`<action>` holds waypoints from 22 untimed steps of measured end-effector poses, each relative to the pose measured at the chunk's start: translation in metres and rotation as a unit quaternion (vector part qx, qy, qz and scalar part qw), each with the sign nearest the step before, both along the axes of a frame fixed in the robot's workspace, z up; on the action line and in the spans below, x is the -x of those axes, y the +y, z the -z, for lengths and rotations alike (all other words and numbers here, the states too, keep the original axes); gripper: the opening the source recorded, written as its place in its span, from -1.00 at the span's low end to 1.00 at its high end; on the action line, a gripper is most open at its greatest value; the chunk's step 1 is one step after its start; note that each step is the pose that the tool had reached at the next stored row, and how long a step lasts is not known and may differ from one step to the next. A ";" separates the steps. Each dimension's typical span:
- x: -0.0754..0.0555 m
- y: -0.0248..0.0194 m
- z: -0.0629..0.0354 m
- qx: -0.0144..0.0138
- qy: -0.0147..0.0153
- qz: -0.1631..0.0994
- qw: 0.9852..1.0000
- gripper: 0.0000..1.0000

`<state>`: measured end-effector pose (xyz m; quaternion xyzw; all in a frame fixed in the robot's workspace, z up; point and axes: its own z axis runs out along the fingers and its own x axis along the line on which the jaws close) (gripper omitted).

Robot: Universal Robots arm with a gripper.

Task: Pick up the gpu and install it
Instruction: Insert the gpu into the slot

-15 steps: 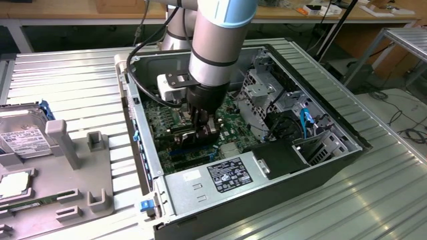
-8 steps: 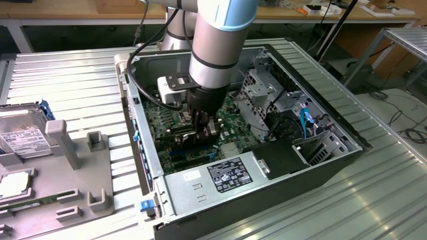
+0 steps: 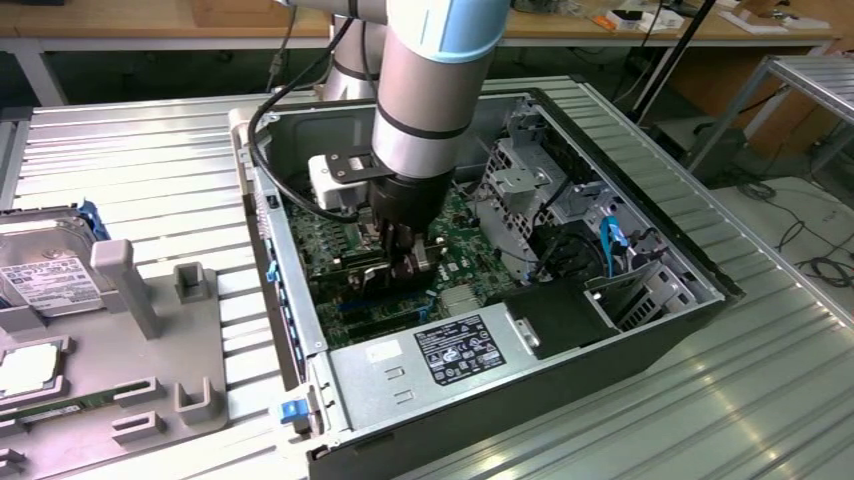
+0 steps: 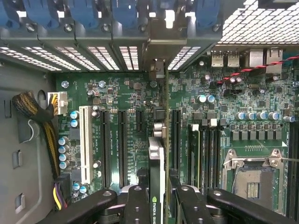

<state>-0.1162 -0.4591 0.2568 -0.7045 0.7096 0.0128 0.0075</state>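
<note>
Gripper: we find the gripper (image 3: 404, 262) lowered inside the open computer case (image 3: 641, 180), its fingers (image 4: 138, 205) opening around the gpu (image 4: 156, 186).
Gpu: we see it edge-on between the fingers, upright over the motherboard (image 4: 121, 88), its metal bracket (image 4: 159, 51) reaching to the rear slot openings of the case.
Seating: we cannot tell whether the card is pressed into a slot.
Outside the case: a hard drive (image 3: 40, 262) and a grey holder (image 3: 147, 300) sit on the table at the exterior view's left.

Ribbed metal tabletop (image 3: 147, 160); wooden workbench (image 3: 574, 30) behind; cables on pale floor (image 3: 801, 215)
</note>
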 end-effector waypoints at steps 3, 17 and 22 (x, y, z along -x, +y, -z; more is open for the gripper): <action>0.004 0.0000 0.0004 0.000 -0.008 -0.001 1.000 -0.47; 0.008 0.0000 0.0016 0.000 -0.019 -0.001 1.000 -0.19; 0.008 0.0000 -0.0028 0.000 -0.019 0.000 1.000 -0.19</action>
